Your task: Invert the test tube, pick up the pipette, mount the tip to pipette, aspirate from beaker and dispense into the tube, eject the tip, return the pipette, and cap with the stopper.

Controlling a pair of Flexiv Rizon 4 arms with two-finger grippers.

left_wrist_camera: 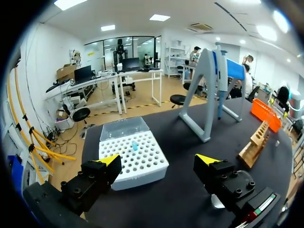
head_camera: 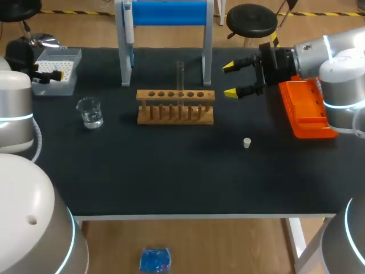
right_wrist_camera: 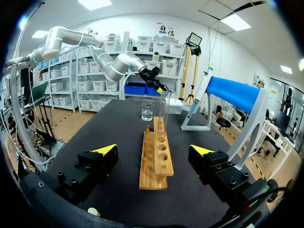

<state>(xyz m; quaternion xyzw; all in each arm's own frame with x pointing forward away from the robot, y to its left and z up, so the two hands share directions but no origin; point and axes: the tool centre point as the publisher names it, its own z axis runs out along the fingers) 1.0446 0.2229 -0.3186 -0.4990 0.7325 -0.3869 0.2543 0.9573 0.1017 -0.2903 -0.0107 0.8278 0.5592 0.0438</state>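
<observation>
right pincer [head_camera: 229,80] spread wide, empty. test tube [head_camera: 180,74] stands upright in the wooden rack [head_camera: 175,107], ahead of the pincer and apart from it. advise: centre on the glass above the rack, close gently, lift straight before turning.
</observation>
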